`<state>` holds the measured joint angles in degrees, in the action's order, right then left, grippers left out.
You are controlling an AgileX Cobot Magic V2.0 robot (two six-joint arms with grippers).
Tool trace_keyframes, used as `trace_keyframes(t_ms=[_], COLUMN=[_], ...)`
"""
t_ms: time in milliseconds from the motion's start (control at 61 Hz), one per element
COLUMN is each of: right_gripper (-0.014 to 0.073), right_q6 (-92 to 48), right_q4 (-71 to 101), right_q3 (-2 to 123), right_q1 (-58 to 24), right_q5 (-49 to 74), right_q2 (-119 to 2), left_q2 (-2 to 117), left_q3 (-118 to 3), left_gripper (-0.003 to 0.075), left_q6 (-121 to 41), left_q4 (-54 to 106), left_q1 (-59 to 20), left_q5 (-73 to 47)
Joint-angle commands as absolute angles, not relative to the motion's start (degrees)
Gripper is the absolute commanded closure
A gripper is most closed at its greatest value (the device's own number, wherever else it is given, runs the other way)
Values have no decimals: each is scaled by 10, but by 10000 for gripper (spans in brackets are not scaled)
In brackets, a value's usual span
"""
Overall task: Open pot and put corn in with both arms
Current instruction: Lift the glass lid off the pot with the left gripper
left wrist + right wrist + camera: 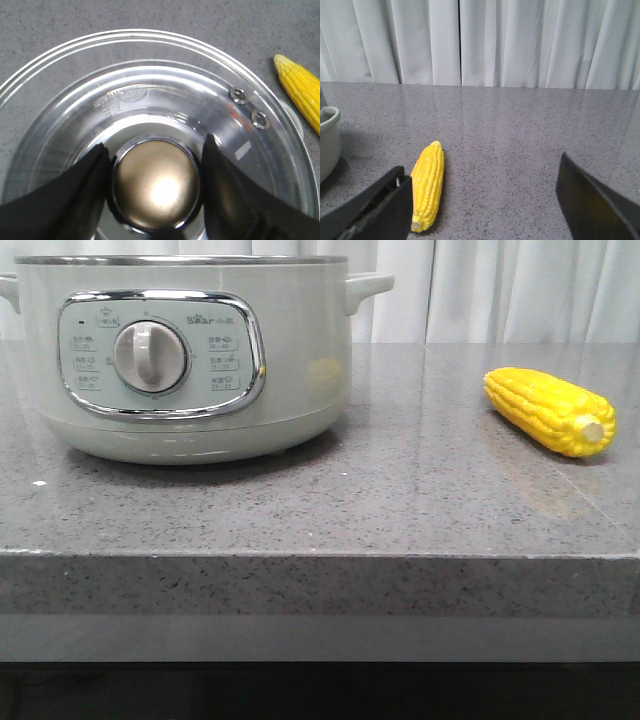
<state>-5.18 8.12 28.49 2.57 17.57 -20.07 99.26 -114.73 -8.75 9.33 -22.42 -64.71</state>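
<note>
The pale grey-green pot (200, 360) stands at the left of the counter, its rim just inside the front view's edge. The yellow corn (548, 410) lies on the counter at the right, stub end towards me. Neither gripper shows in the front view. In the left wrist view my left gripper (156, 142) is shut on the round metal knob (157, 185) of a glass lid (150, 75). The pot shows through the lid, and the corn (302, 95) lies beyond its rim. My right gripper (481, 165) is wide open and empty, well above the counter. The corn (427, 185) lies just inside its left finger (380, 205).
The grey speckled counter (400, 510) has a front edge close to the camera. White curtains (520, 40) hang behind it. The pot's side handle (327, 117) shows at the edge of the right wrist view.
</note>
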Motion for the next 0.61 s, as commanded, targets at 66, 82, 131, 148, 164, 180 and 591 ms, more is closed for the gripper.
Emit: trace_keyframes(t_ms=[66,82,131,148,164,180,591], right_gripper=[-8,-8,-8,-8,-8,-8,-8], right_q6=[-54,-54,-54,-54,-54,-54,-54], right_q4=[77,77,77,77,77,77,77], right_q3=[305,305,305,305,305,305,305], right_q1=[26,26,26,26,26,26,26], right_q5=[123,123,123,123,124,124,125], right_q2=[-209,-209,-209,-209,-209,-209,-209], left_q2=[922,919,905,901,896,889,662], left_q3=[-1177,-1176,-1168,-1165,-1159,-1155,-874], left_gripper=[497,498,498,498,498,498,498], left_q6=[-85,-85,-85,-85,-85,-85,-86], left_q4=[106,106,106,106,106,106,107], left_q1=[-226,-226,-226,-226,-226,-226,-228], left_q5=[-597,-599,-606,-606,-607,-607,-507])
